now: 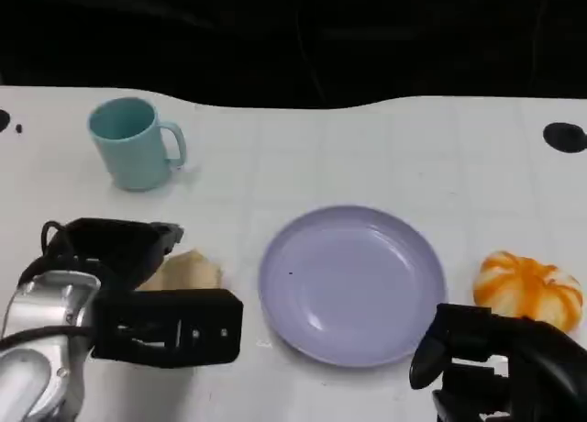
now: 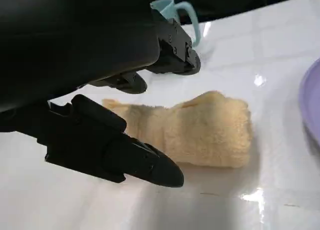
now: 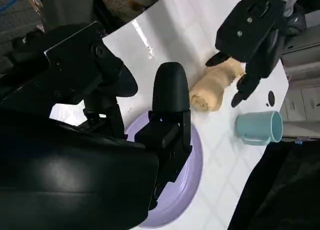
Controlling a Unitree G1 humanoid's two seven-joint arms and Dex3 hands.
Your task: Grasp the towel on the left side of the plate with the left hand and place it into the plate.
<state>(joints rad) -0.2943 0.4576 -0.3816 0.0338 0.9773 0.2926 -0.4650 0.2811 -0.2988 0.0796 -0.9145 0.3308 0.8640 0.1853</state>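
Left hand [image 1: 138,284] hovers over towel [image 2: 200,130] beside plate [image 1: 353,284].

Towel [image 1: 188,272] left of plate [image 1: 352,285] – cup [image 1: 133,142] behind, pumpkin [image 1: 530,289] right.

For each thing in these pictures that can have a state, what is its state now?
towel: folded, lying on the table left of the plate, not held
plate: upright, nothing in it
cup: upright, handle toward the plate side
pumpkin: resting right of the plate
left hand: open, over the towel
right hand: nearly closed, holding nothing
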